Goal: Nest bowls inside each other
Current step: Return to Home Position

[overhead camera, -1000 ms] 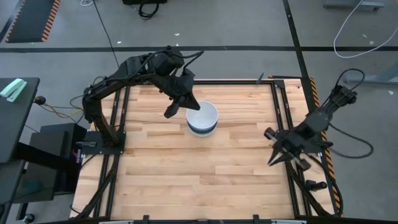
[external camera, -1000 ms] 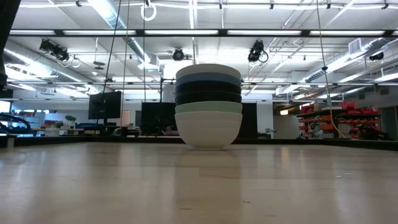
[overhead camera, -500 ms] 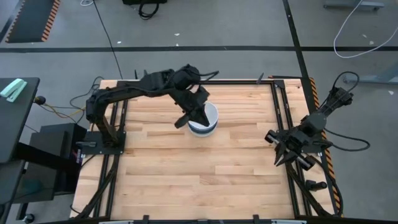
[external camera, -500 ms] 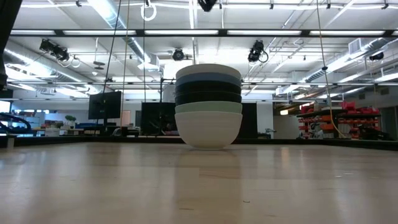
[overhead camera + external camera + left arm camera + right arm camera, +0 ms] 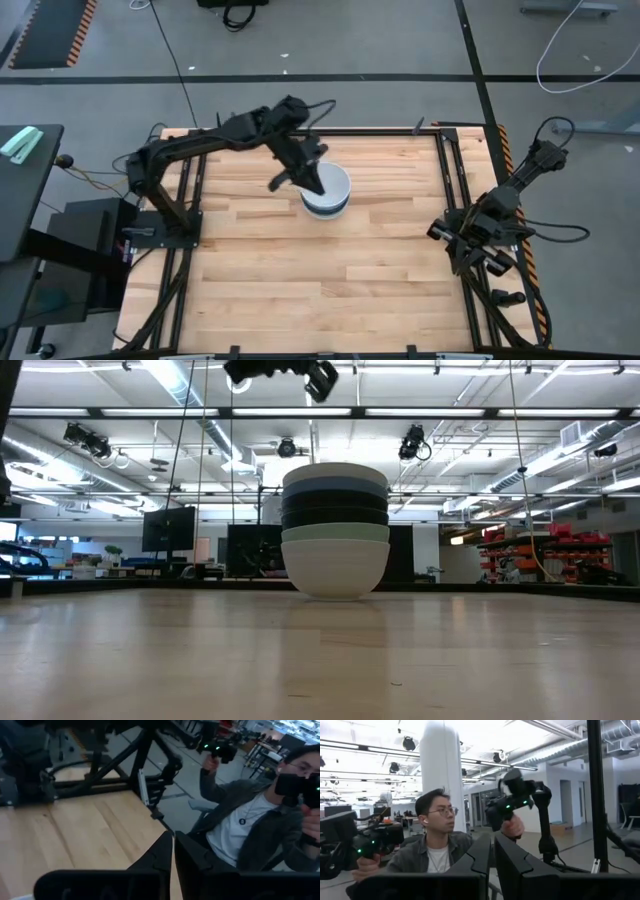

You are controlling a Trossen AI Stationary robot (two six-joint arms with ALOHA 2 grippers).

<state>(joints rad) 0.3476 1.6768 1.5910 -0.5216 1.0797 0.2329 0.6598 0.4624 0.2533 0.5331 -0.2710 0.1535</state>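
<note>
**Six nested bowls under a raised left pincer**

The left pincer (image 5: 173,842) hangs in the air with its two fingers drawn close, only a thin slit between them, and holds nothing. The bowls (image 5: 327,190) stand directly below it, apart from it, with clear air between the pincer and the top rim. They form one upright stack near the middle of the wooden surface (image 5: 300,285).

From the surface up toward the pincer, the stack reads as follows:
- The bottom white bowl (image 5: 335,568) is the lowest.
- The mint bowl (image 5: 335,533) sits in it.
- The two black bowls (image 5: 335,510) come next.
- The blue bowl (image 5: 335,486) sits above them.
- The top white bowl (image 5: 335,469) is nearest the pincer.

Only the rim band of each inner bowl shows.

The right pincer (image 5: 493,842) waits at the surface's right edge, well apart from the stack. Its fingers are also narrow and it holds nothing.

Beyond both pincers, off the surface, sits a person (image 5: 437,852) in a dark jacket. Each hand grips a control handle (image 5: 512,802), and one hand is raised.
</note>
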